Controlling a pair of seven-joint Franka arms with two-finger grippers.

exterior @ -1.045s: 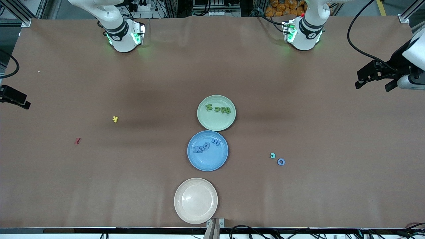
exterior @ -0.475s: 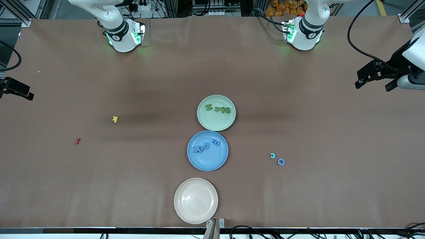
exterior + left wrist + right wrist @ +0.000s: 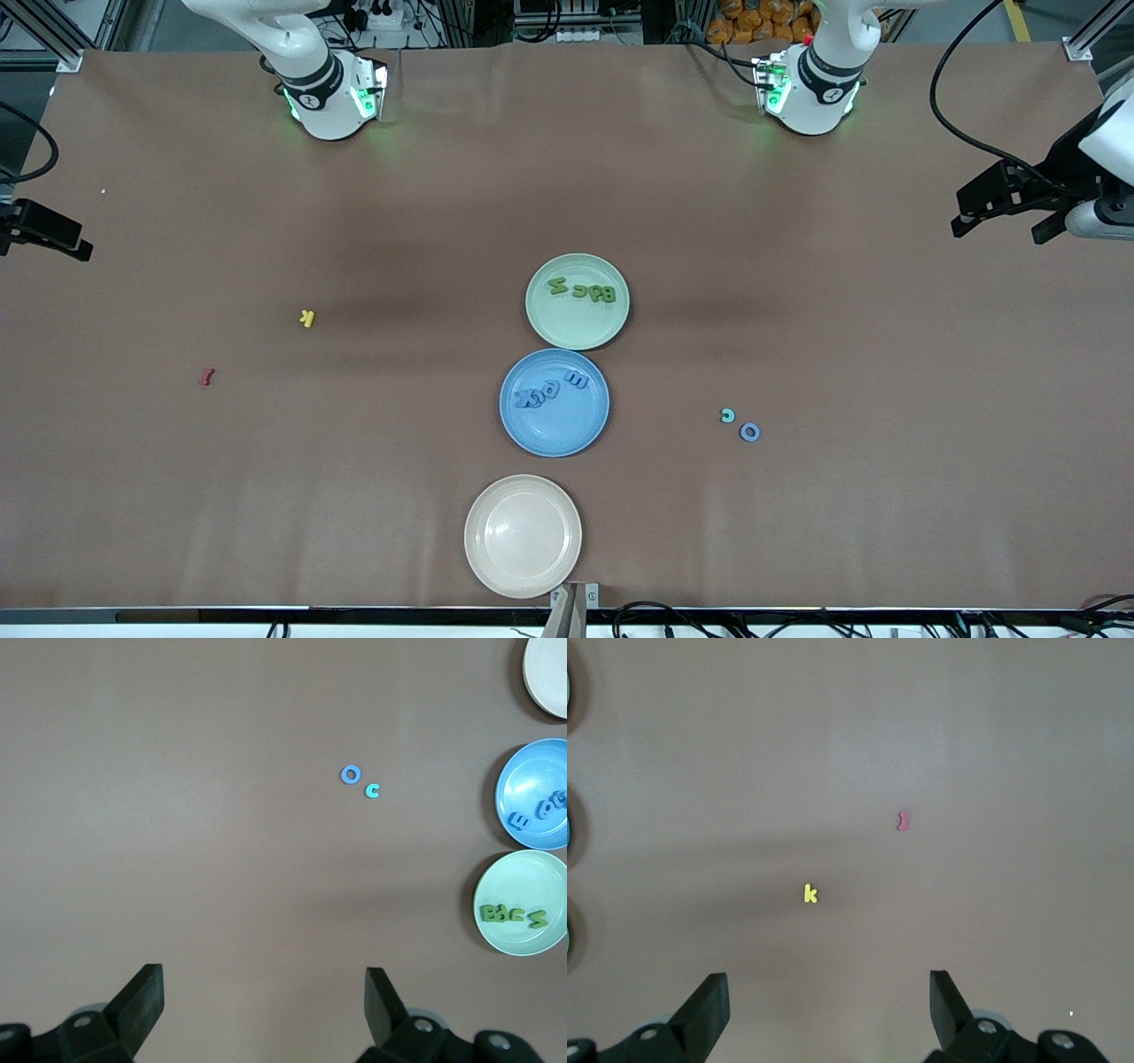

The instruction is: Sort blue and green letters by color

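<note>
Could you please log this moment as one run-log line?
left pincer: open, idle | right pincer: open, idle | green toy letters: on green plate | blue toy letters: on blue plate, except O on table

The high front camera faces both arm bases across the table, while each wrist camera looks straight down from well above, sharing the green plate (image 3: 578, 301) (image 3: 523, 902) with the left.

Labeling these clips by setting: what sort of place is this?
Probably a robotics lab bench: two arm bases bolted to a table under brown covering, aluminium framing and cables at its edges, some toy letters sorted onto plates.
</note>
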